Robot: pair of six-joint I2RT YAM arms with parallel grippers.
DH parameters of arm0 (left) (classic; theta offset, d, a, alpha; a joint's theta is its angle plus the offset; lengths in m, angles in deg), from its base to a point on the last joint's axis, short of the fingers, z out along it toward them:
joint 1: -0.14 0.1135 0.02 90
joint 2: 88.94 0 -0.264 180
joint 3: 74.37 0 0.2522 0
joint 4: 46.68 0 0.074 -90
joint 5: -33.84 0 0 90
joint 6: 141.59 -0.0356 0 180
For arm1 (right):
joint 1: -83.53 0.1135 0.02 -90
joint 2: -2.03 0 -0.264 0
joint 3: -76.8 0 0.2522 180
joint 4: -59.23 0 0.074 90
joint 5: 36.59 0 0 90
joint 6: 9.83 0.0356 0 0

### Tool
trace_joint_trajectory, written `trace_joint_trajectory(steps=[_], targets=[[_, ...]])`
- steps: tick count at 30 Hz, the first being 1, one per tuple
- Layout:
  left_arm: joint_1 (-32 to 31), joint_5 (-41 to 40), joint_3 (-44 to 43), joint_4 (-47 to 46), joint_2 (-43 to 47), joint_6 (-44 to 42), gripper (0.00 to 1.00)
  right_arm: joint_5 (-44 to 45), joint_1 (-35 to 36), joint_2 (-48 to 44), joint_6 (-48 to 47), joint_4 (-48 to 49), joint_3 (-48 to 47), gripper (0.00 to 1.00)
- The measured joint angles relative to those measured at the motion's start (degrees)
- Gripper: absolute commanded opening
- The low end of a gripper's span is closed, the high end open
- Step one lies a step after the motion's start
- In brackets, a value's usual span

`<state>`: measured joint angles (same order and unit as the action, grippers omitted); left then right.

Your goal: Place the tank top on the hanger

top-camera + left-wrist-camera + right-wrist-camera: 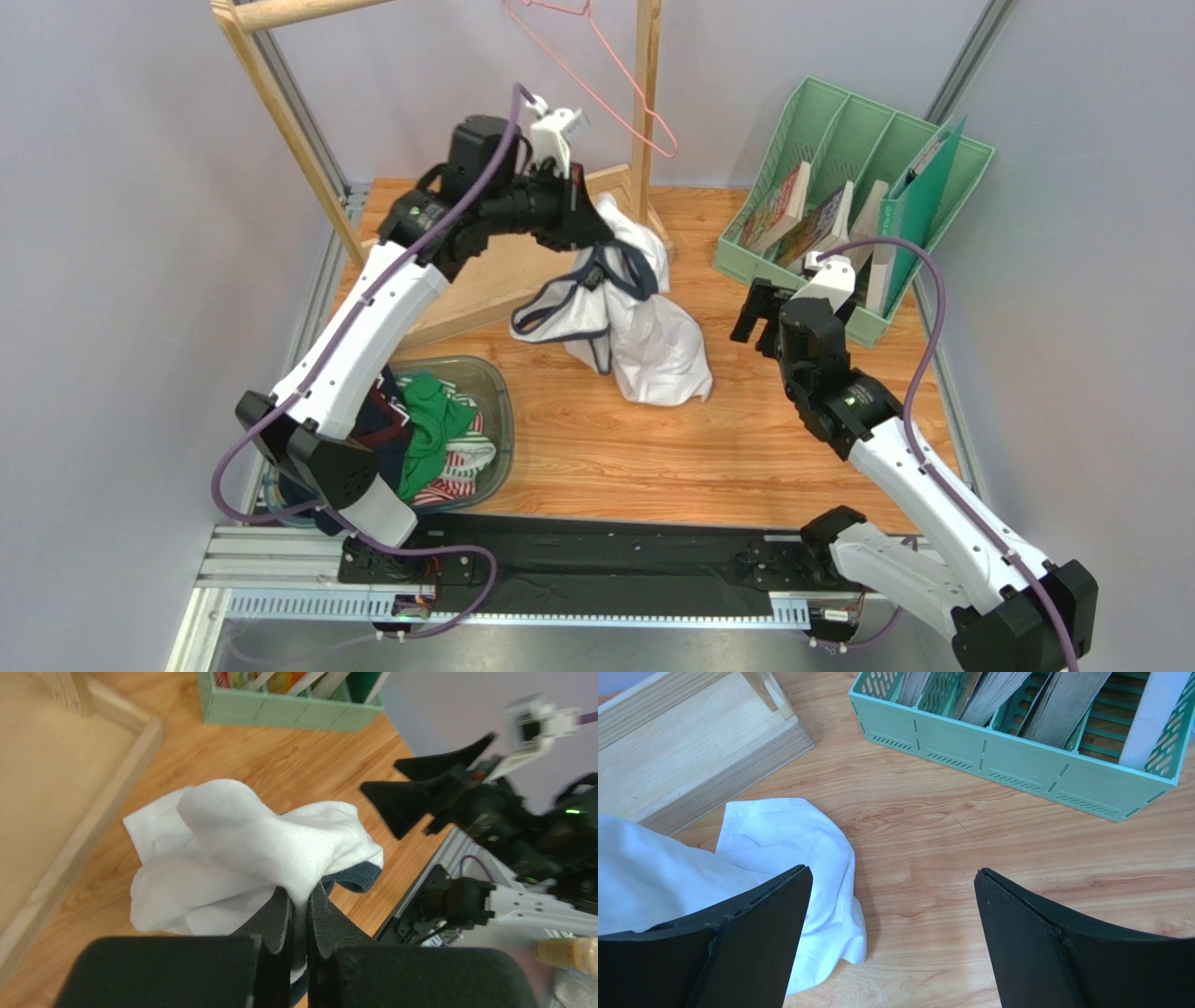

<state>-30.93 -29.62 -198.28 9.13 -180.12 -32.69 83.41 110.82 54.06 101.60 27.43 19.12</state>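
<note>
Two tools are out over the bench. The left tool pinches a bunched fold of the white tank top, whose lower end rests on the wood. The right tool gapes empty just beside the cloth. The pink hanger hangs above, by the rack post.

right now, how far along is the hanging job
Done: the left hand is shut on the tank top, lifted, its end on the table. In hand: the right hand, open, beside it. Left: the hanger is bare by the rack.
</note>
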Motion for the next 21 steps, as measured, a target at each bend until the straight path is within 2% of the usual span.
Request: trace_joint_trajectory(steps=[2, 3, 5, 6, 8, 10, 12, 16, 21], targets=[[-0.6, -2.2, 4.9, -0.1, -0.7, -0.2, 0.14, -0.1, 0.0, 0.1, 0.3, -0.7, 0.0, 0.93], [-1.1, -3.9, 7.9, -0.6, -0.9, -0.5, 0.33, -0.2, -0.1, 0.1, 0.4, -1.1, 0.0, 0.93], [-2.1, -7.0, 12.9, -0.9, -2.1, -1.9, 0.55, -0.4, -0.1, 0.1, 0.8, -2.0, 0.0, 0.93], [-3.0, -8.5, 14.8, -0.9, -3.2, -2.5, 0.72, -0.6, -0.1, 0.1, 0.9, -2.4, 0.0, 0.93], [-4.6, -10.4, 16.6, -0.7, -5.8, -4.0, 0.79, -1.1, -0.1, 0.2, 1.2, -2.8, 0.0, 0.93], [-6.6, -13.0, 17.0, 0.1, -9.2, -4.4, 0.93, -1.6, -0.1, 0.2, 1.3, -2.8, 0.0, 0.93], [-8.2, -16.1, 17.8, 0.7, -11.6, -5.2, 0.99, -2.1, -0.1, 0.4, 1.2, -2.9, 0.0, 0.93], [-9.1, -22.6, 21.6, 1.4, -10.6, -6.1, 0.99, -3.0, -0.1, 0.4, 1.0, -3.9, 0.0, 0.93], [-6.1, -26.4, 29.4, -0.9, -0.8, -6.2, 0.99, -3.7, -0.1, 0.5, -0.1, -5.1, -0.3, 0.93]])
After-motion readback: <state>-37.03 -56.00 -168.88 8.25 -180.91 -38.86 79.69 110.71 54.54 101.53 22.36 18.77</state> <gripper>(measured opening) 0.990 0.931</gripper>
